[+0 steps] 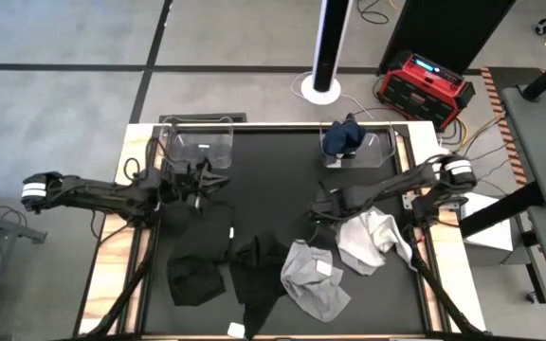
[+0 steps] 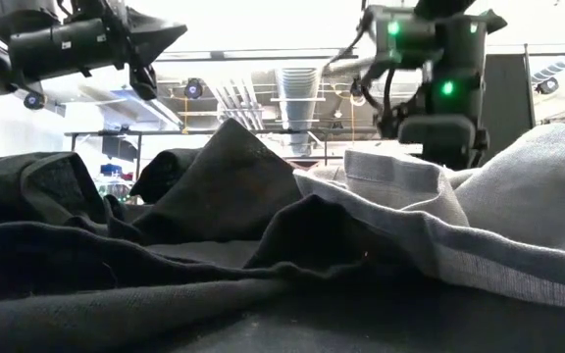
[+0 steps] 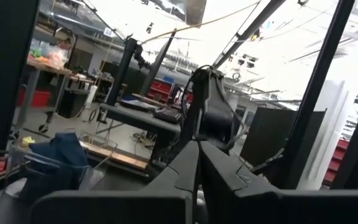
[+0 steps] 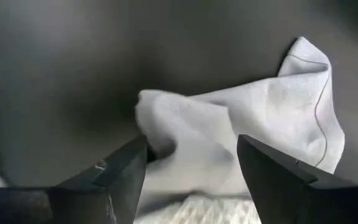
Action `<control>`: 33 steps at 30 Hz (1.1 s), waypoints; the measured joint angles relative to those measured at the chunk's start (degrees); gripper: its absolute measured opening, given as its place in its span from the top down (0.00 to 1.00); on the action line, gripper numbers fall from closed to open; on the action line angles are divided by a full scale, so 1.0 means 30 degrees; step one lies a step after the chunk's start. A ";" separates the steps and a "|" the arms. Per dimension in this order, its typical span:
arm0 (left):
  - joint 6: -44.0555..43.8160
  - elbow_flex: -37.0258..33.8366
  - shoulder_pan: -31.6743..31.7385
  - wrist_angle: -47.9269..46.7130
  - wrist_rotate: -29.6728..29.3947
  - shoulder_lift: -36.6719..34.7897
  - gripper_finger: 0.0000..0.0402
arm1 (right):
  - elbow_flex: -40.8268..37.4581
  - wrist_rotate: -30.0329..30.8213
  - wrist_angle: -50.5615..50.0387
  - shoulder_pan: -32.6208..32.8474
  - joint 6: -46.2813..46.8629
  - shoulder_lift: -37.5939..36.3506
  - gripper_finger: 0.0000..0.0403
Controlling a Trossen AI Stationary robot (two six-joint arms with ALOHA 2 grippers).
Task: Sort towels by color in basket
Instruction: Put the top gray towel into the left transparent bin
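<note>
Only the right wrist view shows the right gripper [image 4: 191,168] parted over the white towel [image 4: 229,137]; left gripper [image 3: 197,168] closed, empty.

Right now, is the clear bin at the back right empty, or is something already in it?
Not empty. The high view shows a navy blue towel bunched inside the clear bin at the table's back right.

Red power unit [image 1: 425,87] sitting on floor beyond table's far right corner, cables trailing beside it. White pole base [image 1: 325,88] standing behind far edge. Black mat [image 1: 282,180] covering table; wooden edge [image 1: 112,256] showing along left side.
</note>
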 joint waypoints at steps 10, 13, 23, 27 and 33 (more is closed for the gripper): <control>0.0185 0.0000 0.0000 -0.0015 -0.0006 -0.0026 1.00 | 0.0000 0.0855 0.0288 0.0000 -0.0246 0.0595 0.73; 0.0185 0.0000 0.0000 -0.0007 -0.0064 -0.0055 1.00 | 0.0000 0.1034 0.0453 0.0000 -0.1261 0.0403 0.92; 0.1919 0.0620 0.0000 -0.0494 -0.0186 0.0010 1.00 | 0.0619 0.2987 0.3850 0.0131 -0.6274 -0.4394 0.98; 0.2707 0.0916 0.0000 -0.0583 -0.0181 0.0052 1.00 | 0.0627 0.3220 0.6305 0.0124 -0.9539 -0.7278 0.98; 0.2791 0.1275 0.0000 -0.0568 -0.0181 0.0042 1.00 | 0.0641 0.5107 0.5966 0.0124 -1.1391 -1.1548 0.98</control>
